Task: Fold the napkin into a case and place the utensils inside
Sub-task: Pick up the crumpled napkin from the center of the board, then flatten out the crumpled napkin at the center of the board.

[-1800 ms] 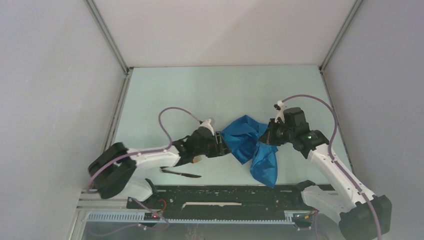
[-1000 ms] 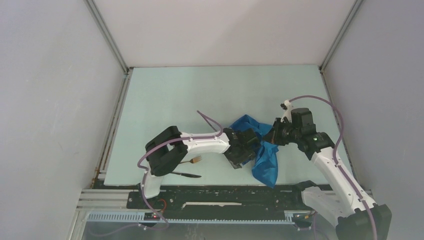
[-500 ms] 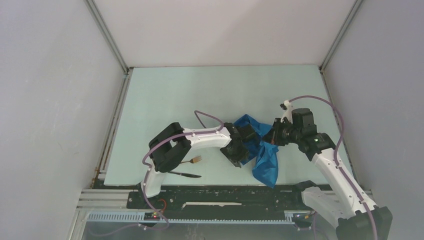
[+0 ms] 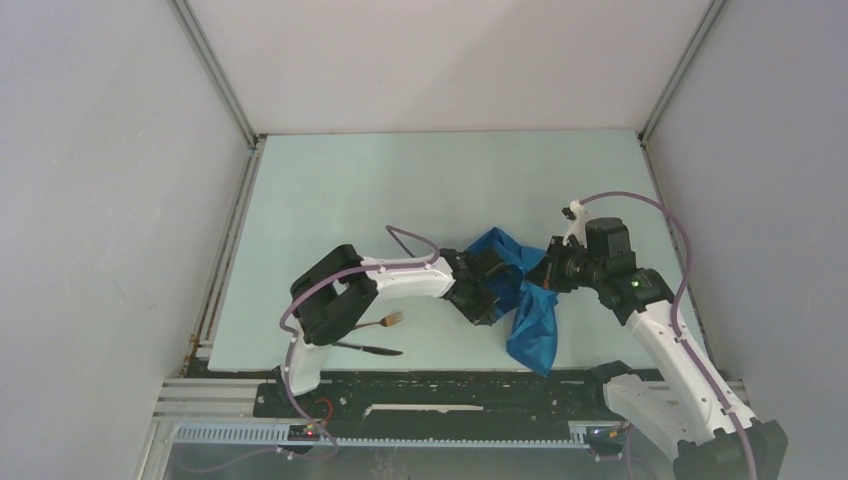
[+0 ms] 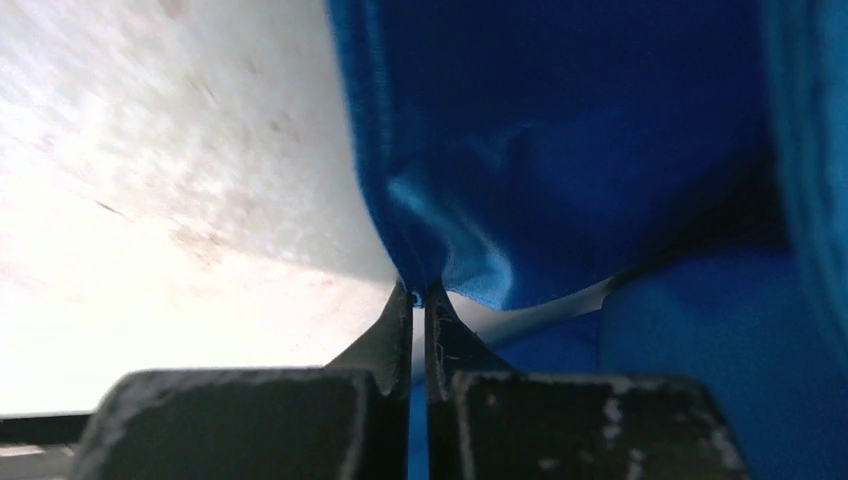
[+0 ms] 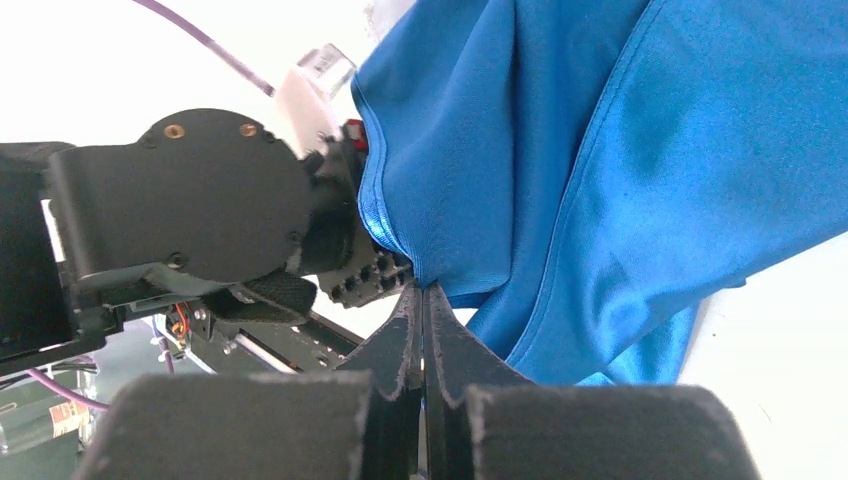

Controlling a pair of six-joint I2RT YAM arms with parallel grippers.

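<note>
The bright blue napkin (image 4: 525, 300) hangs crumpled between both arms above the pale green table (image 4: 380, 190), one end drooping toward the near edge. My left gripper (image 4: 497, 297) is shut on a lower fold of the napkin (image 5: 560, 150), its tips (image 5: 420, 292) pinching the cloth edge. From the other side my right gripper (image 4: 545, 277) is shut on another edge of the napkin (image 6: 600, 150), tips (image 6: 422, 290) closed on the hem. The fork (image 4: 384, 321) and the dark knife (image 4: 365, 349) lie on the table near the left arm's base.
Grey walls enclose the table on three sides. A black rail (image 4: 440, 392) runs along the near edge. The left arm's body (image 6: 180, 200) fills the left of the right wrist view, close to the cloth.
The left gripper reached into the napkin's lower left fold and shut on it. The right gripper kept its hold and stayed nearly in place.
</note>
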